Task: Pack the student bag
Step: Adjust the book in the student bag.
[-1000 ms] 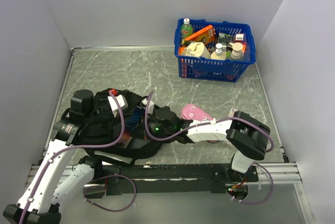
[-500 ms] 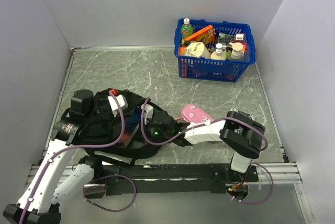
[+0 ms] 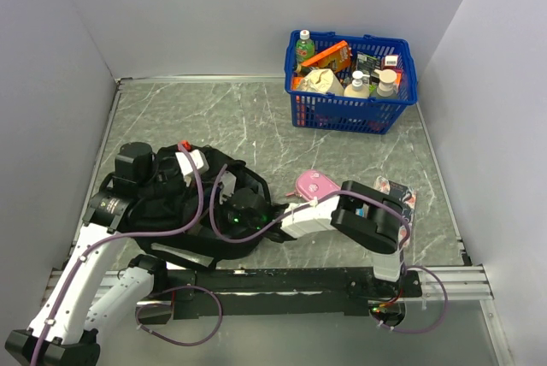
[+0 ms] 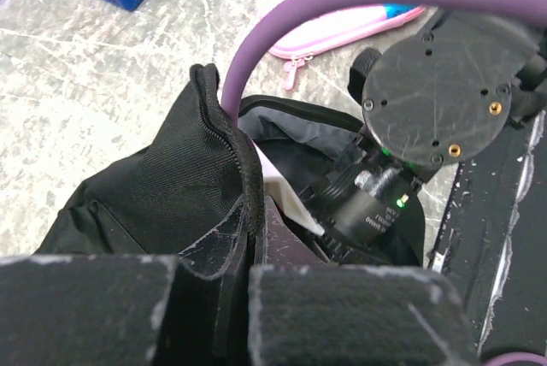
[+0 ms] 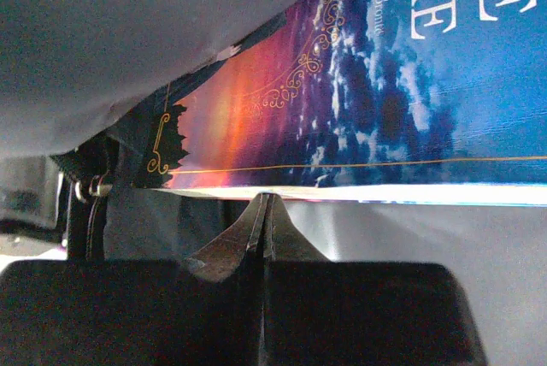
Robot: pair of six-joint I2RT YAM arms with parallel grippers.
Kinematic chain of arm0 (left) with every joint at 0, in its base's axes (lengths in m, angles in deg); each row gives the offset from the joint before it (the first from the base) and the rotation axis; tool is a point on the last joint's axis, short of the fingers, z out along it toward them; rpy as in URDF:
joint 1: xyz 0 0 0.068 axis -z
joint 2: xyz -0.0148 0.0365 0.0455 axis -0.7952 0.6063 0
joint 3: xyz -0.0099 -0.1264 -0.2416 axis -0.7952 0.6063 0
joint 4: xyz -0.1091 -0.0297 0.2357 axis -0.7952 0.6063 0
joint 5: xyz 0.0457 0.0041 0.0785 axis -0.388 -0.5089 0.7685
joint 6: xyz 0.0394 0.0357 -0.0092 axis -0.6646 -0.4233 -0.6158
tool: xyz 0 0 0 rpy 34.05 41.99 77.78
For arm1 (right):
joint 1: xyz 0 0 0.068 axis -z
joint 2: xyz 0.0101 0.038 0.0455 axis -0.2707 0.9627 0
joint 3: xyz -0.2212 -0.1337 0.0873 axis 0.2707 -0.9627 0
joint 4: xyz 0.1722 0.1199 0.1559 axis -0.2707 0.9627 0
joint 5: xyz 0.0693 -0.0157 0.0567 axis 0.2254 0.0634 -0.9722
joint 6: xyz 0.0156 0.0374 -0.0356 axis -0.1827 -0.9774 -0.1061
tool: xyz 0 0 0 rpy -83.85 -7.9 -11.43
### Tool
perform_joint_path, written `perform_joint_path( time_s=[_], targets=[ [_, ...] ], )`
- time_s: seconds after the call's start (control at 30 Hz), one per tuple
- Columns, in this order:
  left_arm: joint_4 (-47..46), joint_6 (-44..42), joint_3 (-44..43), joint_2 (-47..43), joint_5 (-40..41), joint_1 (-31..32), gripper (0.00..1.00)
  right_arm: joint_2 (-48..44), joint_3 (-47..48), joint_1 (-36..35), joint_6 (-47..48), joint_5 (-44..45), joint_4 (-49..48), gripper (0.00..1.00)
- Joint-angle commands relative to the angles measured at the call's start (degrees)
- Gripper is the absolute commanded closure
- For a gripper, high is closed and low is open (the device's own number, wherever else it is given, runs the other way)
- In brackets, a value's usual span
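The black student bag (image 3: 162,199) lies open at the near left of the table. My left gripper (image 3: 192,169) is shut on its zipper rim (image 4: 224,139) and holds that edge up; the left wrist view shows the jaws (image 4: 248,221) pinching the fabric. My right gripper (image 3: 224,217) reaches into the bag's mouth, its fingertips hidden from above. In the right wrist view it (image 5: 265,201) is shut, tips against the lower edge of a book with a blue, purple and orange cover (image 5: 385,84). Grey lining (image 5: 128,41) surrounds the book.
A pink pencil case (image 3: 316,185) lies on the table right of the bag, also in the left wrist view (image 4: 342,32). A small patterned pouch (image 3: 395,191) lies further right. The blue basket of groceries (image 3: 350,109) stands at the far right. Walls enclose the table.
My right arm has moved left, deeper into the bag, and its wrist now covers the book in the opening. The patterned pouch at right is now uncovered. The left arm has barely moved.
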Motion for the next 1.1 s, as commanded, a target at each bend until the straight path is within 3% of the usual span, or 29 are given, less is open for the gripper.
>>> perform_joint_path(
  time_s=[0.0, 0.1, 0.17, 0.2, 0.23, 0.3, 0.43, 0.53, 0.57, 0.7, 0.83, 0.93, 1.07],
  targets=[
    [-4.70, 1.33, -2.43, -0.86, -3.93, 0.38, 0.99, 1.61, 6.18, -0.37, 1.23, 2.54, -4.12, 1.00],
    [-4.27, 1.07, -2.34, -0.95, -3.85, 0.38, 0.99, 0.92, 8.03, -0.37, 2.46, 2.53, -0.44, 0.90],
    [-3.48, 0.11, -2.34, -1.30, -3.58, 0.47, 0.99, -1.80, 6.98, 0.06, 2.90, 2.80, 2.72, 0.73],
    [-3.38, -0.07, -1.91, -1.47, -3.49, 0.38, 0.99, -4.68, 4.89, 0.94, 2.73, 2.80, 3.69, 0.54],
    [-3.30, -0.42, -1.73, -1.65, -3.49, 0.47, 0.99, -6.63, 3.39, 1.29, 2.73, 3.06, 4.57, 0.42],
    [-3.47, -0.43, -0.68, -2.09, -3.49, 0.47, 0.99, -12.15, -0.13, 1.91, 3.51, 3.06, 5.98, 0.00],
    [-4.17, -0.34, 0.65, -2.88, -3.76, 0.38, 0.99, -17.36, 3.63, 3.23, 3.43, 3.32, 23.44, 0.00],
    [-3.56, -1.21, 0.74, -3.23, -3.58, 0.47, 0.99, -23.50, 2.14, 5.68, 0.45, 4.38, 30.32, 0.00],
    [-3.30, -1.39, 0.65, -3.41, -3.41, 0.47, 0.99, -27.00, 1.79, 6.48, -0.52, 9.08, 35.73, 0.00],
    [-2.24, -2.10, 0.65, -3.76, -3.14, 0.38, 0.99, -37.21, -1.01, 14.72, -5.79, 11.41, 47.01, 0.01],
    [-2.42, -2.01, 0.91, -3.85, -3.41, 0.47, 0.99, -48.10, -3.66, 34.01, -9.14, 15.53, 58.96, 0.04],
    [-2.86, -1.75, 1.00, -3.76, -3.49, 0.47, 0.99, -48.05, -1.47, 47.47, -11.24, 21.06, 71.61, 0.00],
    [-2.77, -1.83, 0.74, -3.67, -3.67, 0.47, 0.99, -44.62, 2.04, 56.73, -11.17, 25.47, 81.30, 0.00]
  ],
)
